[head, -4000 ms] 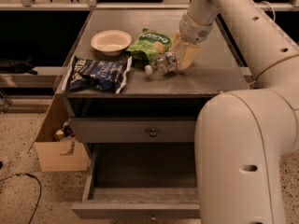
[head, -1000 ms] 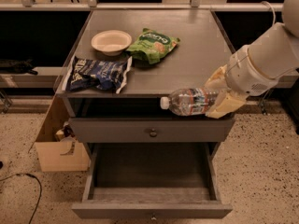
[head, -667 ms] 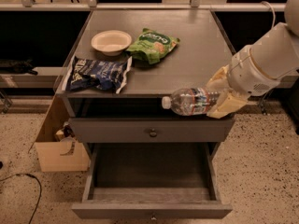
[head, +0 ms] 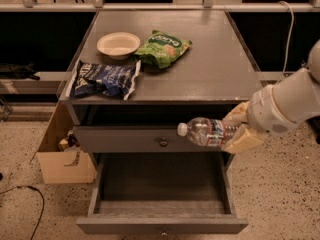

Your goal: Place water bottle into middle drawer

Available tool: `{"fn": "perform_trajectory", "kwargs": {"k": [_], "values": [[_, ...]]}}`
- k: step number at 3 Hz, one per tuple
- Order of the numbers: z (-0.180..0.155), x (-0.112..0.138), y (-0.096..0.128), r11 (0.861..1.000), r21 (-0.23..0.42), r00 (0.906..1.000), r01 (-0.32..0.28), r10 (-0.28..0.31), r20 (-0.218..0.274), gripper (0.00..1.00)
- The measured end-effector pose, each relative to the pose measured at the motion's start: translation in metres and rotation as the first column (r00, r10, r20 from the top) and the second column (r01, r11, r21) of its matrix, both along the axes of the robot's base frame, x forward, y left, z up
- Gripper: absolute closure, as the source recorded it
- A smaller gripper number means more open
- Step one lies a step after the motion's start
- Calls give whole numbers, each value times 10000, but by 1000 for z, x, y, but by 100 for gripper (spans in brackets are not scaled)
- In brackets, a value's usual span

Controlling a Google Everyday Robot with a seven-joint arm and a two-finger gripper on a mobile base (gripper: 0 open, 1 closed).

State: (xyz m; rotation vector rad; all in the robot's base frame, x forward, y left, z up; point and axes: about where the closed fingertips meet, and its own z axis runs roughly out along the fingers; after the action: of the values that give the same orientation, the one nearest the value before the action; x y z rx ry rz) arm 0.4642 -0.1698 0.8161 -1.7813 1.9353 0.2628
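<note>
Claw (head: 239, 130) at right, just below worktop (head: 210, 69) edge, pinching the base end of water bottle (head: 206, 132). Bottle horizontal in the air, cap left, before shallow drawer front (head: 125, 140), above the pulled-out middle drawer (head: 160, 226).

I see a grey cabinet (head: 210, 69) standing on a speckled floor (head: 285, 199), with a brown cardboard box (head: 62, 166) just beside it on the left and a thin black cable (head: 30, 190) lying on the floor near the box. Behind the cabinet it is dark, a pale rail (head: 150, 7) runs across the back from side to side, and a white cable (head: 288, 34) hangs down at the right. My gripper (head: 235, 131) is in front of the cabinet near its right edge, closed around the water bottle (head: 205, 132).
</note>
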Motion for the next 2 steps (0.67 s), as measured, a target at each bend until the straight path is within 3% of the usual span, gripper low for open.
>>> {"fn": "perform_trajectory", "kwargs": {"k": [1,2], "values": [[-53,-27,5,9981,433,9959,447,-411,-807,100],[-79,-30,20,9992,258,9928,299,-267,-1165,100]]}}
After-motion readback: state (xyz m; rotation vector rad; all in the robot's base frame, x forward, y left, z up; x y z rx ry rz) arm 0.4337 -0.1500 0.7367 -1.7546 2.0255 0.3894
